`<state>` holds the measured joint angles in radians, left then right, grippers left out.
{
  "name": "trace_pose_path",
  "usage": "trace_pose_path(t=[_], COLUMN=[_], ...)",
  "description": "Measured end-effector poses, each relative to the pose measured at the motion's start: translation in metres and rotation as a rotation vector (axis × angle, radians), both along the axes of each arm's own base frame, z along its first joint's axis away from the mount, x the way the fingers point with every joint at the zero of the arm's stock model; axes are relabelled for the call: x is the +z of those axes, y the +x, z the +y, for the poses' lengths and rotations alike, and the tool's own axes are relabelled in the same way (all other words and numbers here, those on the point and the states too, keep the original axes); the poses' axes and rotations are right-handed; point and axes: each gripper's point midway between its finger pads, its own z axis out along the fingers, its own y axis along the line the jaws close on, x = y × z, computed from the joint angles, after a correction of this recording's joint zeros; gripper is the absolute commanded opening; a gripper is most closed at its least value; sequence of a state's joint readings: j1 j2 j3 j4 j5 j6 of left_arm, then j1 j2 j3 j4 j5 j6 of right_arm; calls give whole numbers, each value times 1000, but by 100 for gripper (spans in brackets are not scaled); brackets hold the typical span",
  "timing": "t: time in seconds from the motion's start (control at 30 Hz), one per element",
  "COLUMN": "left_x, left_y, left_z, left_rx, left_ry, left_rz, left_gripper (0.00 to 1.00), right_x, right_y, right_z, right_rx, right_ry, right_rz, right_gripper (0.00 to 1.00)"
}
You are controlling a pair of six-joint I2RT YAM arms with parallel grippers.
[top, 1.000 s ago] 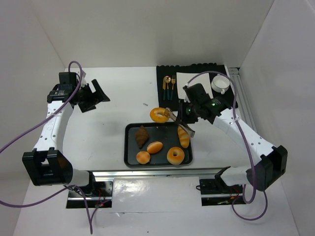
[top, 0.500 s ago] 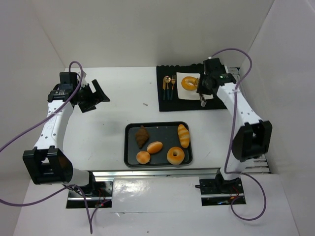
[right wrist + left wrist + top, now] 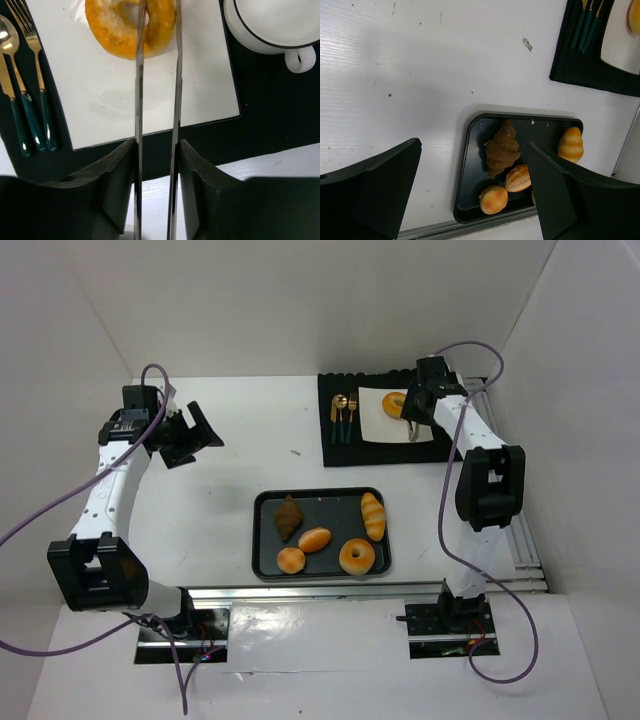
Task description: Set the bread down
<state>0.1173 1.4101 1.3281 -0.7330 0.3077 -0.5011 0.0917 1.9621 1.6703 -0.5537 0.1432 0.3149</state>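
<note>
One golden ring (image 3: 120,25) of the bread lies on the white plate (image 3: 150,110) at the back right. My right gripper (image 3: 156,150) holds the metal tongs (image 3: 139,100). The tongs' two arms stand slightly apart, one across the ring's hole and one at its right edge. The black tray (image 3: 262,540) holds a dark croissant (image 3: 289,517), an oval roll (image 3: 314,539), a round bun (image 3: 291,560), a second ring (image 3: 357,556) and a ridged roll (image 3: 373,515). My left gripper (image 3: 195,430) hangs open at the far left, holding nothing.
The plate sits on a black mat (image 3: 345,450), with a gold spoon and fork (image 3: 30,100) to its left and a white cup (image 3: 265,25) to its right. White walls enclose the table on three sides.
My right arm carried the ring in the tongs from beside the tray to the white plate. The tongs' arms have since spread a little. My left arm has not moved.
</note>
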Motion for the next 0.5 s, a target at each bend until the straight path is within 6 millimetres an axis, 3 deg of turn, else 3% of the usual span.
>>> trace_pose_path(t=[0.17,0.3,0.4,0.5], left_x=[0,-3,-3,-3], left_y=[1,2,2,2], left_z=[0,0,0,0], left_rx=[0,0,0,-1], left_ry=[0,-1,-1,-2], left_rz=[0,9,9,8], left_gripper=[99,99,99,99], right_x=[9,30,62,95], right_y=[3,-6,-34,-81], right_z=[0,-2,-2,10], right_rx=[1,9,34,89], right_ry=[-3,-13,-21,-23], right_rz=[-24,-58,-104,-157], right_gripper=[54,54,54,53])
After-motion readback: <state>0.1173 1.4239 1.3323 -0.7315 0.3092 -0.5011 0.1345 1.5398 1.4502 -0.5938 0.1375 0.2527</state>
